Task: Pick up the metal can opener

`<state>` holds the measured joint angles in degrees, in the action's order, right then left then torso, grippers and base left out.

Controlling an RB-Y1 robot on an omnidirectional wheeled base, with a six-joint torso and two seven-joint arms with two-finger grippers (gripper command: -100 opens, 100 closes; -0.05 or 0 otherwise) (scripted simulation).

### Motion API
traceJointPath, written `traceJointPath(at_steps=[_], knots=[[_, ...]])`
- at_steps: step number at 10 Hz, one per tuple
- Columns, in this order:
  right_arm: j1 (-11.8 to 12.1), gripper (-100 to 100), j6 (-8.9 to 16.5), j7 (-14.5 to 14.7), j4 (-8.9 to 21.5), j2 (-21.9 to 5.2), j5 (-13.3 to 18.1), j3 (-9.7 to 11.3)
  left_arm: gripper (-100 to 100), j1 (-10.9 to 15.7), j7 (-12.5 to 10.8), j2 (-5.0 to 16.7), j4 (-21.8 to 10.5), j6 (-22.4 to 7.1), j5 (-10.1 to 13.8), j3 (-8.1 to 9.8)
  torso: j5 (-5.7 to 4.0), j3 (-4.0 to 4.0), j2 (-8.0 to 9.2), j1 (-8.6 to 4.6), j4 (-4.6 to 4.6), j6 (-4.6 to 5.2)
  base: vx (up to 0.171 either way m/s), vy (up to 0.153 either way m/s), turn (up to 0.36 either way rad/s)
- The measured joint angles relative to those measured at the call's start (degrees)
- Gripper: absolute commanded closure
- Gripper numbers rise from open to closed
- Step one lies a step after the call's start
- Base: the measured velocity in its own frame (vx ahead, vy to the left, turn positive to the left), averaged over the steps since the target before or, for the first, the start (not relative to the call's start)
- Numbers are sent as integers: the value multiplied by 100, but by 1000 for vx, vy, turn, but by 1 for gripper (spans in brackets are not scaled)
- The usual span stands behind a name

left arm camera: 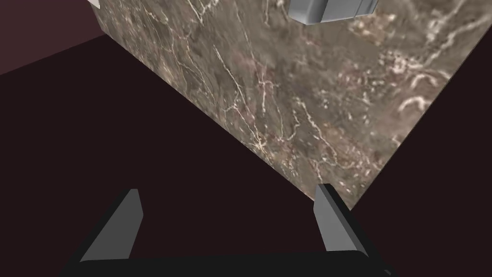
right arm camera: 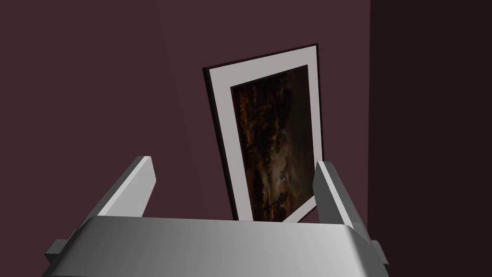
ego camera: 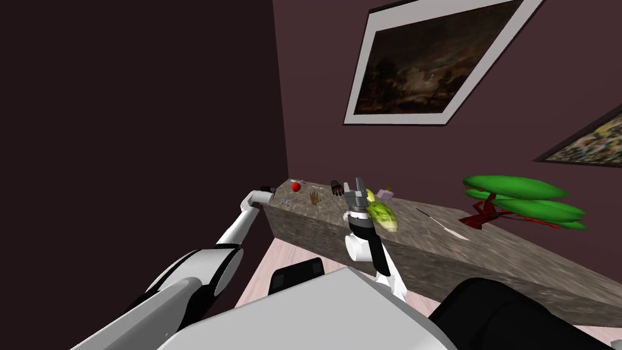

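A small grey metal piece [ego camera: 298, 180], which I take for the can opener, lies at the far left end of the marble counter [ego camera: 340, 228], just behind a red apple [ego camera: 296, 187]. My left gripper [ego camera: 268, 190] hangs at that end of the counter, beside its edge and a little short of the apple. In the left wrist view that gripper [left arm camera: 228, 190] is open with nothing between its fingers, over the brown veined marble [left arm camera: 298, 96] and a dark wall. My right gripper [ego camera: 359, 182] is raised above the counter's middle, pointing up, open [right arm camera: 235, 163] and holding nothing.
On the counter sit a brown hand-shaped item [ego camera: 314, 198], a dark object [ego camera: 335, 187], a green lettuce [ego camera: 381, 216], a pale purple thing [ego camera: 384, 194], a knife [ego camera: 442, 223] and a green plant with red stem [ego camera: 519, 203]. A grey boxy shape [left arm camera: 331, 9] is cut off in the left wrist view.
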<state>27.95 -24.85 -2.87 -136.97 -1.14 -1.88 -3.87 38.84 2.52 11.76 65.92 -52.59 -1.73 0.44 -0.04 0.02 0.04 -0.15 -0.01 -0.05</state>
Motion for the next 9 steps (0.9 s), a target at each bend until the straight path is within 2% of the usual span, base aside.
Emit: traceJointPath(at_steps=[3, 5, 7, 9], knots=[[0, 0, 0, 0, 0, 0, 0, 0, -100, 333, 72, -4, -483, -406, 100, -26, -2, -1, -2, -10, 0, 3, 3, -55, -57], [0, 0, 0, 0, 0, 0, 0, 0, -100, 388, 115, 9, -650, -558, 150, -29, 1, 0, -1, 8, 0, -1, 0, -27, -24], [0, 0, 0, 0, 0, 0, 0, 0, -100, 664, 174, 23, -1056, -778, 253, -44, -2, -1, -2, -10, 0, 3, 6, -63, -97], [0, 0, 0, 0, 0, 0, 0, 0, -100, 758, 246, 41, -1298, -1040, 340, -56, -1, 0, 0, -6, 0, 1, 2, -49, -47]])
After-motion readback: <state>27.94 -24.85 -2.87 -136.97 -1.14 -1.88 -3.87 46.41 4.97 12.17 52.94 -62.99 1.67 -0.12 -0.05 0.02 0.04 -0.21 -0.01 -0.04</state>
